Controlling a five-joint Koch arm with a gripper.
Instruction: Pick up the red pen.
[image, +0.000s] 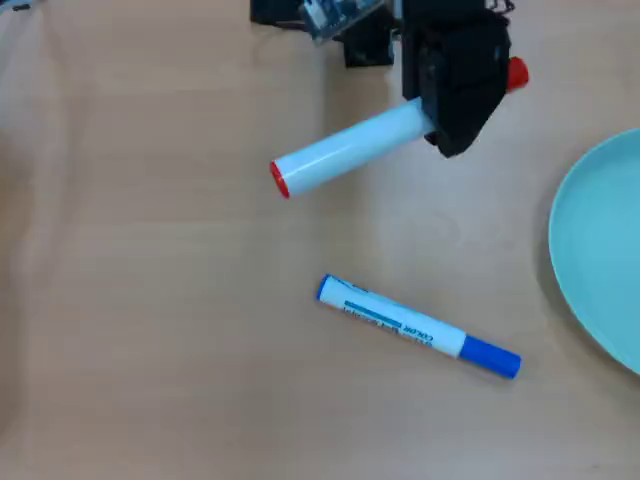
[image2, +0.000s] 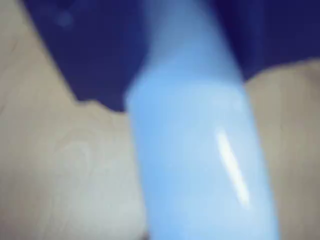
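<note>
Red pen (image: 345, 150): is held slanted above the table, gripper (image: 447, 128) pinching its capped end; I hold that squeeze and lift straight, clear of the blue pen (image: 418, 327).

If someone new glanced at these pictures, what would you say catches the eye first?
Most striking in the overhead view is the red pen, its white barrel jutting out leftward from under the black end effector near the top; the jaws themselves are hidden. In the wrist view that barrel fills the frame as a blur. Below it on the wooden table lies a blue-capped marker, and a pale green plate sits at the right edge.
</note>
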